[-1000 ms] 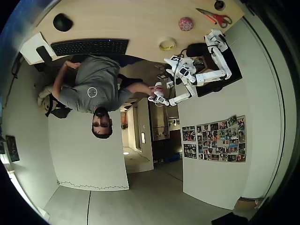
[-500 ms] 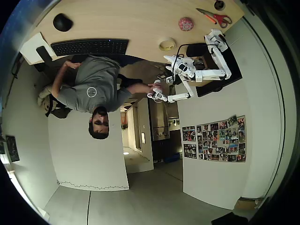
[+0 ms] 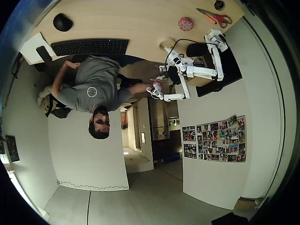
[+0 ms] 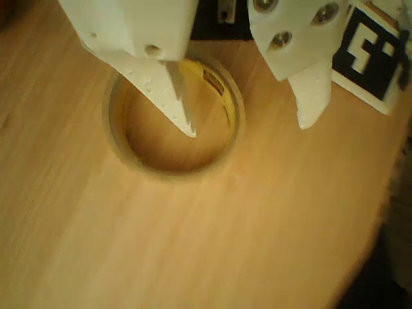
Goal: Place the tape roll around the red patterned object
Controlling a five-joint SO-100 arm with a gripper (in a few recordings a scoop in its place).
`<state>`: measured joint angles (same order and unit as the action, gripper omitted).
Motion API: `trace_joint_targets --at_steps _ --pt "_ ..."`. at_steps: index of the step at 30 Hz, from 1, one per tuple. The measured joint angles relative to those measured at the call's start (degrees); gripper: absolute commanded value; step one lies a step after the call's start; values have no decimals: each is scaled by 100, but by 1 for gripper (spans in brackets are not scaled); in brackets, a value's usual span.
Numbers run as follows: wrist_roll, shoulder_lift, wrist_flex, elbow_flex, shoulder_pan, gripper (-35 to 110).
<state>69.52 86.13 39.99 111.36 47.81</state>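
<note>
The tape roll (image 4: 172, 168) is a cream ring lying flat on the wooden table, seen from straight above in the wrist view. My gripper (image 4: 248, 125) is open over it, one white fingertip (image 4: 187, 122) inside the ring's hole and the other fingertip (image 4: 308, 116) outside its right rim. In the overhead view the tape roll (image 3: 164, 43) sits near the table's lower edge with my gripper (image 3: 169, 51) just over it. The red patterned object (image 3: 185, 23) is a small speckled ball farther up and to the right, apart from the roll.
Orange-red-handled scissors (image 3: 216, 18) lie right of the ball. A black keyboard (image 3: 89, 47) and black mouse (image 3: 62, 22) occupy the table's left part. A person (image 3: 91, 86) sits at the table's edge. The arm's base (image 3: 215, 40) stands at the right.
The arm has shifted slightly, and the gripper has come from near the tape roll at the table's edge to over the roll. Roll and ball have not moved.
</note>
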Motion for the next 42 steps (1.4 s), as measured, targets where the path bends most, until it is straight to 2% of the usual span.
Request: trace_joint_targets --at_steps 6,17,22,26,37,42 --pt "-18 246 -211 325 -9 39" --pt "211 70 -1670 870 237 29" --pt "229 -457 -2224 800 422 19" --pt "176 -712 -2566 729 466 0" --pt "185 -123 -2593 958 413 0" --pt "448 861 -1898 984 149 0"
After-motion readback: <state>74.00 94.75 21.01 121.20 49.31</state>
